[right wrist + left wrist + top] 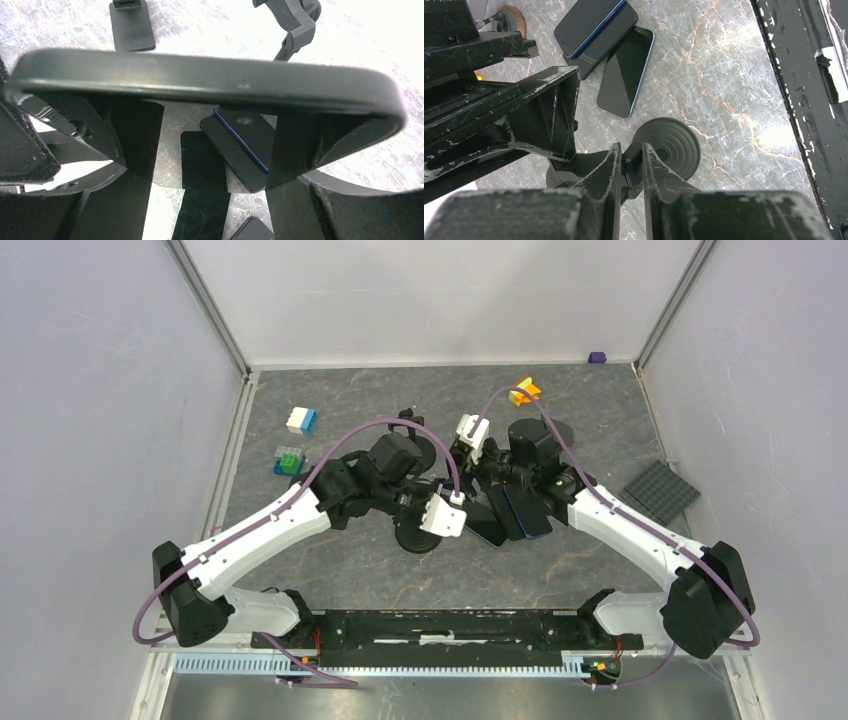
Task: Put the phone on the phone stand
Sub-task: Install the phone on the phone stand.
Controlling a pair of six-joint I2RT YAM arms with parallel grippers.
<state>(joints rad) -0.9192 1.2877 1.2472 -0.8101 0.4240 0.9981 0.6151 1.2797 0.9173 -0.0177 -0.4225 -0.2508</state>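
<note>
Grey marbled table [600, 570], white walls. Left hand [630, 167] clamped on neck of phone stand [671, 145], whose round base looks set on table: brace it upright. Right hand [215, 107] grips phone [200, 80] across its width, above spare phones [621, 75]. Bring phone level to cradle, seat lower edge first, then release.

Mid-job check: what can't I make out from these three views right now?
- Left wrist view: the phone stand above its round base, covered by the left hand.
- Right wrist view: the back of the held phone; its glossy screen faces the camera at a slant.
- Right wrist view: top right corner, washed out by glare.
- Top view: both grips, buried under the left arm and right arm.
</note>
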